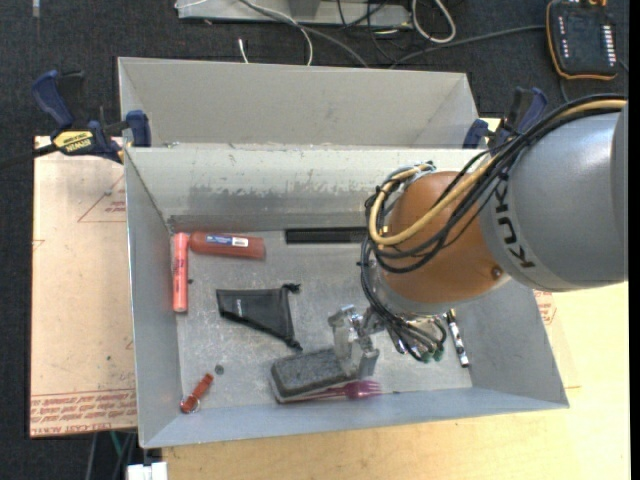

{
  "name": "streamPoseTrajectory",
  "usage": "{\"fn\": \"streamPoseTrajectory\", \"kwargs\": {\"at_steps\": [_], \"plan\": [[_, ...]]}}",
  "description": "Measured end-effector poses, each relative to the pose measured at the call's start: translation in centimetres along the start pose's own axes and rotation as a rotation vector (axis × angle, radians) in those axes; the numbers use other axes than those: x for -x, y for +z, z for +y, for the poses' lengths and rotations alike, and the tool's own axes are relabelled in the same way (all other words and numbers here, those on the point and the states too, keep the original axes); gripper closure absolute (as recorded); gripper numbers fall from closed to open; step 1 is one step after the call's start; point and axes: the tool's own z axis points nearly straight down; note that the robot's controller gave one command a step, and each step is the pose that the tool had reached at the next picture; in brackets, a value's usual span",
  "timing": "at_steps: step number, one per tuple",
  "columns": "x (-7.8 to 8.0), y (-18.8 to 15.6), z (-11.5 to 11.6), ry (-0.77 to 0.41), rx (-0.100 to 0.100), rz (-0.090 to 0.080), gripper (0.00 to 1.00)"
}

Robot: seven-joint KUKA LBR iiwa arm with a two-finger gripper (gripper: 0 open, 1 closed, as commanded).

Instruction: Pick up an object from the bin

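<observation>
Camera view looks down on a grey metal bin (300, 108) with a scuffed floor, standing on a light wood and cardboard surface, beyond it dark carpet (100, 18) strewn with cables (432, 16). Below and right of the black wedge-shaped plastic piece (258, 310) lies a flat grey rectangular block (305, 373), with a pink plastic stick (352, 391) along its side away from the wedge. The metal gripper (357, 346) is over that block's end farthest from the wedge, and whether it is parted or closed cannot be told
</observation>
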Motion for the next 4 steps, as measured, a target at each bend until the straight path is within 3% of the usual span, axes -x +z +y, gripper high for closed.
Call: {"fn": "streamPoseTrajectory", "kwargs": {"at_steps": [1,2,3,4], "plan": [[0.1,5.9,-2.0,-0.115,0.0,-0.013,0.0],[0.1,5.8,-2.0,-0.118,-0.001,-0.013,0.0],[-0.9,4.9,-2.1,-0.131,-0.002,-0.023,1.0],[-0.9,4.9,-2.1,-0.132,-0.002,-0.023,1.0]]}}
